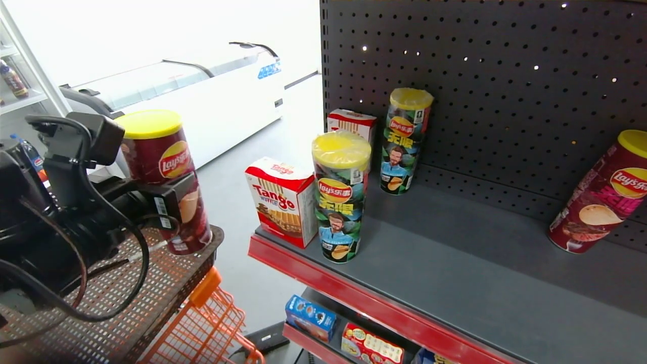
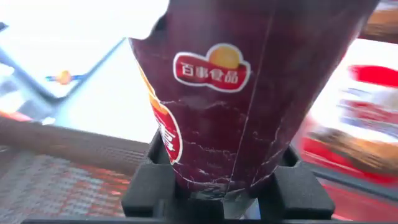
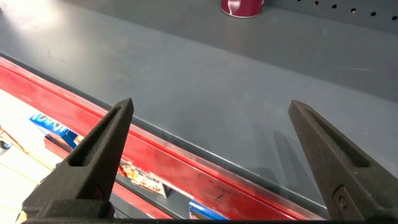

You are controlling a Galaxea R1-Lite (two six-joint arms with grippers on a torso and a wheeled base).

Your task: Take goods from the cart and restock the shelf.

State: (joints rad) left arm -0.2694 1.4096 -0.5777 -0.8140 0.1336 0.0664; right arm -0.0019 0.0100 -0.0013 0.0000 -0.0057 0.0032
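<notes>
At the left of the head frame we see the left tool (image 2: 221, 186) clamped on the lower body of a dark red chip can (image 1: 159, 167) with a yellow lid, roughly upright over the mesh deck of the cart (image 1: 167, 288) and well apart from the shelf (image 1: 455, 263). The right tool (image 3: 211, 109) hangs over the shelf's red front edge, its fingers spread wide with nothing between them. At centre frame the shelf carries a front green can (image 1: 339, 197), a rear green can (image 1: 404, 141) and a wafer box (image 1: 280, 202), and a leaning red can (image 1: 596, 197) rests against the pegboard (image 1: 505, 76) at the right
</notes>
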